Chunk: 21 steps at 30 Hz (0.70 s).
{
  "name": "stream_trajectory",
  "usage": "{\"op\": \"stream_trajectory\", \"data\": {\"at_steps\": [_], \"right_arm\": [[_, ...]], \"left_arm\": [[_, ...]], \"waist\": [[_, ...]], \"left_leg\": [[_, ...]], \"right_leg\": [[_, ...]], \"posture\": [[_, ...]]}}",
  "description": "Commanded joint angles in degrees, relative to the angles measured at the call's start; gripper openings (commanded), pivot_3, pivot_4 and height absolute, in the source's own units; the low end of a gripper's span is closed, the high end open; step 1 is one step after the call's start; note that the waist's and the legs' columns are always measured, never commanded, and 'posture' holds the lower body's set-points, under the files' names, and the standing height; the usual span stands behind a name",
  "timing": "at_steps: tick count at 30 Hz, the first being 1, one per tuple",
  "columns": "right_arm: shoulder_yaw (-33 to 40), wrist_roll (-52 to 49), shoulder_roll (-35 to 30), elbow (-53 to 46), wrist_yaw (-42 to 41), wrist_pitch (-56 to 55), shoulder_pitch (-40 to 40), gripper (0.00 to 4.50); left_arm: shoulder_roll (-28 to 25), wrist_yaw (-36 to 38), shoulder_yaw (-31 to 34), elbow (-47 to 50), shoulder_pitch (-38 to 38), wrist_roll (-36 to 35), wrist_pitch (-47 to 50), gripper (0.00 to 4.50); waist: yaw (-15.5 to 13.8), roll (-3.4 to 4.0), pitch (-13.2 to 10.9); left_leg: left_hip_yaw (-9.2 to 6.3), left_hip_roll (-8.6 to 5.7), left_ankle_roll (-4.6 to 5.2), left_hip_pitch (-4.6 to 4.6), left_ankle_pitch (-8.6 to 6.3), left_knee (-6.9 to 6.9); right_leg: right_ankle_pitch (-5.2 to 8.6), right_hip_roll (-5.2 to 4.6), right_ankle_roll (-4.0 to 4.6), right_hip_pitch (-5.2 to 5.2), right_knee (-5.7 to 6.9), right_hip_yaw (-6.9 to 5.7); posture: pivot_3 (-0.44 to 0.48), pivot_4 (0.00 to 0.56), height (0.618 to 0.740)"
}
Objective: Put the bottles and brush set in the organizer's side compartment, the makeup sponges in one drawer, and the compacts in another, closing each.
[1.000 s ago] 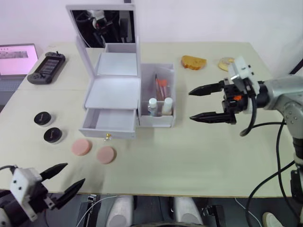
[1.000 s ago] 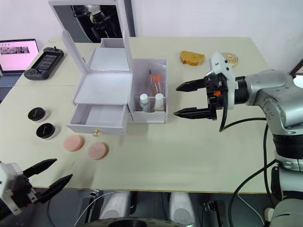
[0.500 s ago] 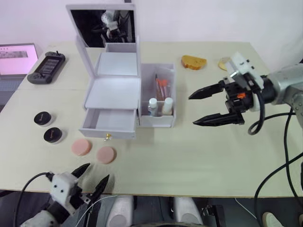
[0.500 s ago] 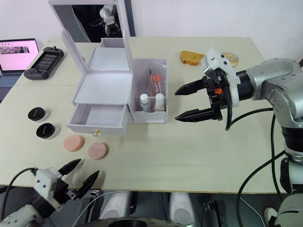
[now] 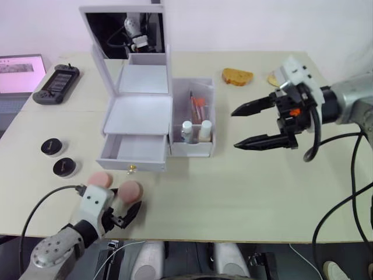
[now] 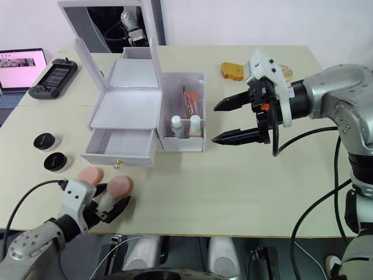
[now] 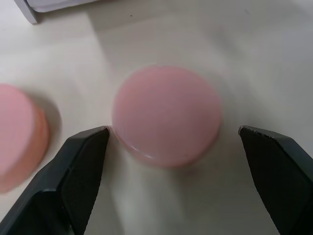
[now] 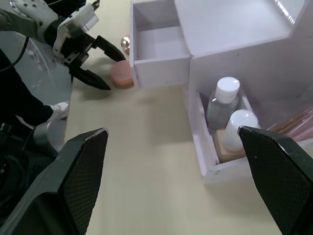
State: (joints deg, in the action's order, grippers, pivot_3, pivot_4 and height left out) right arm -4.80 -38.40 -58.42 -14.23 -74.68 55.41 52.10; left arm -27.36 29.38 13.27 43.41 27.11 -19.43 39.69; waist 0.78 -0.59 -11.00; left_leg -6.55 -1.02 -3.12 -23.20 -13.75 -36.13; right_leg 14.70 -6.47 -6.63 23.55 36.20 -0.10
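Observation:
The white organizer [image 5: 140, 114] stands mid-table with its mirror lid up and its lower drawer [image 5: 135, 149] pulled out, nothing inside. Its side compartment [image 5: 195, 146] holds two bottles [image 5: 187, 129] and the brush set [image 5: 198, 105]. Two pink makeup sponges lie in front of the drawer. My left gripper [image 5: 121, 205] is open low at the table's front edge, its fingers [image 7: 83, 161] on either side of the right sponge [image 7: 166, 115], apart from it. The left sponge [image 5: 100, 178] lies beside. Two black compacts [image 5: 51, 146] [image 5: 64, 167] sit left of the organizer. My right gripper [image 5: 234, 128] hovers open, holding nothing, right of the side compartment.
A game controller [image 5: 56, 83] and a laptop [image 5: 20, 73] sit at the back left. A piece of bread [image 5: 238, 76] and a round pastry [image 5: 274, 79] lie at the back right. The table's front edge [image 5: 233, 238] runs under my left arm.
My left gripper has come down and forward to straddle the right sponge. The right gripper has stayed open in nearly the same place.

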Motion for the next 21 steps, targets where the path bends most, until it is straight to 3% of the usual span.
{"op": "stream_trajectory", "data": {"at_steps": [1, 10, 13, 15, 21], "right_arm": [[0.0, 0.2, 0.4, 0.3, 0.6, 0.5, 2.4, 4.5], [-1.2, 1.2, 1.1, 3.1, 0.2, -0.1, 5.2, 4.5], [-1.5, 1.8, 1.3, 4.3, -0.2, -0.3, 6.2, 4.5], [-1.8, 2.2, 1.4, 5.1, -0.5, -0.4, 7.0, 4.5], [-2.7, 2.7, 2.2, 6.5, -0.6, 0.3, 9.7, 4.5]], "left_arm": [[-1.6, -1.3, 0.5, 2.2, -1.7, -1.3, 4.1, 4.46], [-2.6, -4.7, -3.7, 2.1, -6.9, -0.5, 8.1, 4.46], [-3.3, -5.2, -4.6, 2.2, -7.3, -0.1, 8.6, 3.7], [-3.7, -5.2, -4.9, 2.4, -7.2, -0.1, 8.8, 2.78], [-4.7, -5.4, -4.6, 2.5, -7.1, 0.2, 8.5, 2.67]], "waist": [[0.0, -0.01, 0.0], [-0.1, 0.0, 0.0], [-0.1, 0.01, 0.0], [0.0, 0.02, 0.0], [0.0, 0.02, 0.0]], "left_leg": [[0.0, 0.0, 0.0, 0.0, 0.0, -0.01], [0.0, -0.01, 0.0, -0.01, 0.0, -0.02], [0.0, -0.01, 0.0, -0.01, 0.0, -0.01], [0.0, -0.01, 0.0, 0.0, 0.0, 0.0], [0.0, -0.01, 0.0, 0.0, 0.0, 0.0]], "right_leg": [[0.01, 0.0, 0.02, -0.01, 0.0, 0.0], [-0.05, 0.0, -0.08, -0.03, -0.02, 0.0], [-0.05, 0.0, -0.08, -0.03, -0.02, 0.01], [-0.05, 0.0, -0.08, -0.02, -0.02, 0.0], [-0.04, -0.01, -0.06, -0.02, -0.03, 0.01]], "posture": [[0.0, 0.15, 0.74], [0.0, 0.15, 0.74], [0.0, 0.15, 0.74], [0.0, 0.15, 0.74], [0.0, 0.15, 0.74]]}}
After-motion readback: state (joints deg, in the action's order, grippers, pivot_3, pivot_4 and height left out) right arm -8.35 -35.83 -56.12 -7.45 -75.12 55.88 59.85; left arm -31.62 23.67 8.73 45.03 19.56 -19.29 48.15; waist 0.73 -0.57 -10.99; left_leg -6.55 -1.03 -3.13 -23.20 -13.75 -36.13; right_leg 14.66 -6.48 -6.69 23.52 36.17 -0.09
